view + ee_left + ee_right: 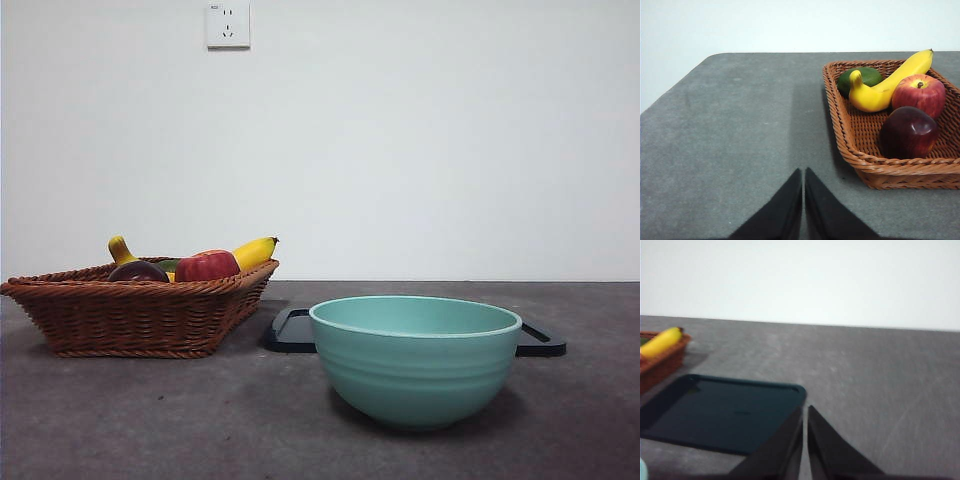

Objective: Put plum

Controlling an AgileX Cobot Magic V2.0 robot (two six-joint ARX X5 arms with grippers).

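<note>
The dark maroon plum [908, 131] lies in the wicker basket [850, 137], at its near corner, beside a red apple [918, 93]. In the front view the plum [138, 271] shows just above the basket's rim [140, 315]. My left gripper [803, 172] is shut and empty over bare table beside the basket, apart from it. My right gripper [805, 411] is shut and empty at the edge of a dark tray [715, 412]. Neither gripper shows in the front view.
The basket also holds a banana [885, 82] and a green fruit [865, 77]. A teal bowl [415, 360] stands at the front, right of the basket, with the dark tray [290, 332] behind it. A wall stands behind the table.
</note>
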